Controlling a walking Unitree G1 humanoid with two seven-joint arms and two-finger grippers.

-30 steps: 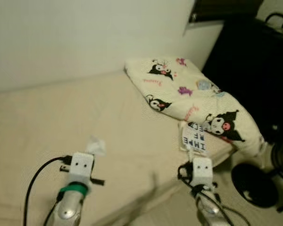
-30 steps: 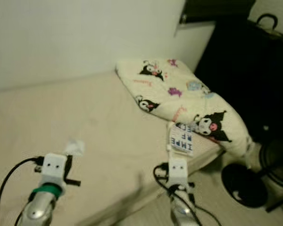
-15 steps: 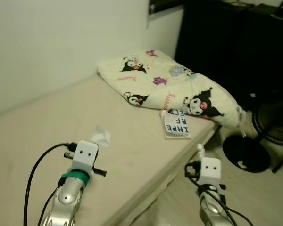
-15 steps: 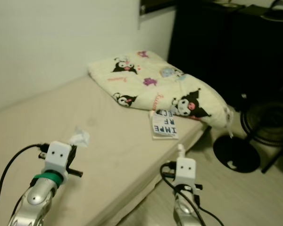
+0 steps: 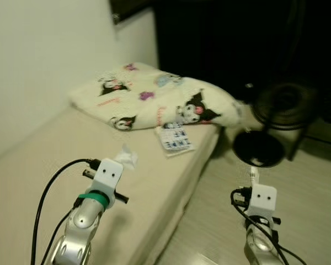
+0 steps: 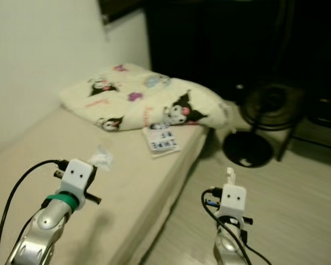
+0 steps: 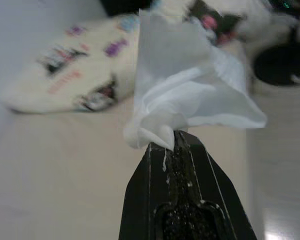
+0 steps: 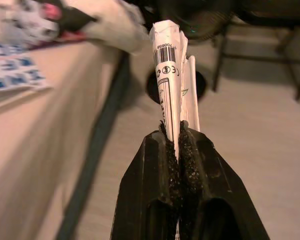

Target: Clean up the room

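My left gripper (image 7: 172, 141) is shut on a crumpled white tissue (image 7: 185, 95), held above the beige bed (image 5: 38, 160); the same tissue (image 5: 126, 159) pokes out past the left wrist in the eye view. My right gripper (image 8: 179, 131) is shut on a folded white paper wrapper (image 8: 171, 75) with a barcode, held upright over the wooden floor (image 5: 314, 187) beside the bed. The wrapper's tip (image 5: 252, 175) shows above the right wrist.
A cream blanket (image 5: 154, 99) printed with cartoon figures lies at the bed's far end, with a small booklet (image 5: 174, 139) in front of it. A black fan (image 5: 281, 102) on a round base (image 5: 257, 149) stands on the floor by dark furniture. A white wall runs along the left.
The camera has swung right, so the bed and blanket sit further left and more floor and the fan show. Both grippers still hold their things.
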